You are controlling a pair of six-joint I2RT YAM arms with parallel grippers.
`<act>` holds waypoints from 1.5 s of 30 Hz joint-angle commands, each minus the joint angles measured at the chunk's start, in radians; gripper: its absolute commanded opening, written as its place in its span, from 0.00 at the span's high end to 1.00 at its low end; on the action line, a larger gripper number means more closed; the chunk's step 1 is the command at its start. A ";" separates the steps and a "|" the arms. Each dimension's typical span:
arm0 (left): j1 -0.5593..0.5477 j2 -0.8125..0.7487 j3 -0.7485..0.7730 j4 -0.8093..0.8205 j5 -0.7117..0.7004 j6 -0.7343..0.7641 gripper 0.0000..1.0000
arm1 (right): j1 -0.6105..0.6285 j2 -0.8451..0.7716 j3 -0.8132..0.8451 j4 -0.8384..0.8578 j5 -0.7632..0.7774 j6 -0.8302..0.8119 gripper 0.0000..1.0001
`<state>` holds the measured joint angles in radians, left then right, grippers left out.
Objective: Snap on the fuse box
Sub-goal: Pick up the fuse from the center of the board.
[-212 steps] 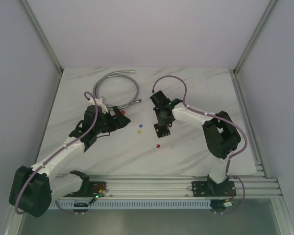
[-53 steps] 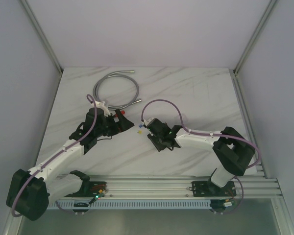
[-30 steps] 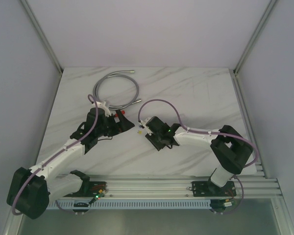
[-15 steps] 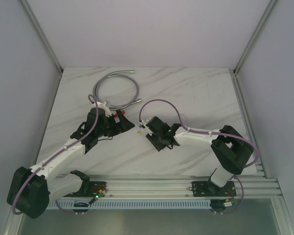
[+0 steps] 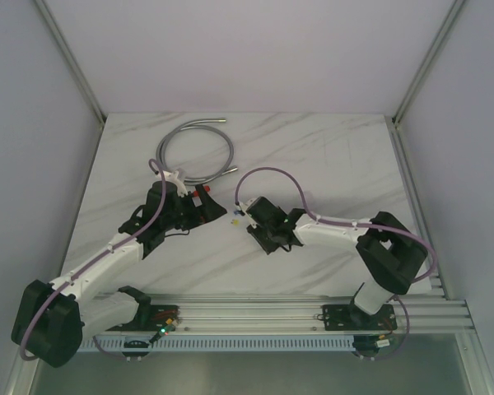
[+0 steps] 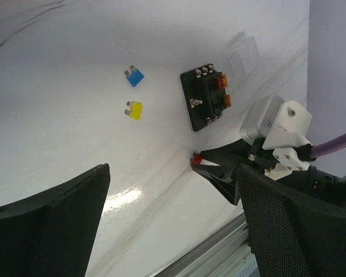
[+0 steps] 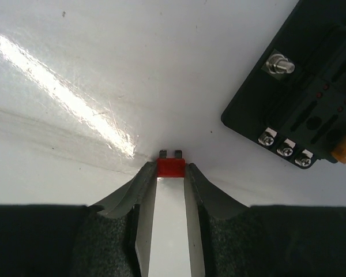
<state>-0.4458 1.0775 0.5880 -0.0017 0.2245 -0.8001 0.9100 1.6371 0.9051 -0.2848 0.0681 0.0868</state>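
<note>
From above, open table (image 5: 329, 156) lies beyond the right arm (image 5: 329, 229), which hides its own work. In the left wrist view the left gripper (image 6: 173, 173) is spread wide and empty, with the fuse box (image 6: 206, 99) ahead of it. In the right wrist view the right gripper (image 7: 171, 173) pinches a red fuse (image 7: 171, 167) against the table, the box ahead-right of its tips. I'd lift clear, then press the blades squarely into a free slot.

Left end effector (image 6: 173, 173) agape, right end effector (image 7: 171, 171) pinched tight
</note>
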 commanded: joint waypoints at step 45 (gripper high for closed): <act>-0.142 0.220 0.033 0.368 0.254 -0.201 0.57 | -0.039 -0.387 -0.141 0.386 -0.207 -0.027 0.79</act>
<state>-0.5823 1.2827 0.5991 0.3248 0.4572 -0.9871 0.8772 1.2728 0.7773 0.0376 -0.1200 0.0414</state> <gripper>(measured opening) 0.441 0.296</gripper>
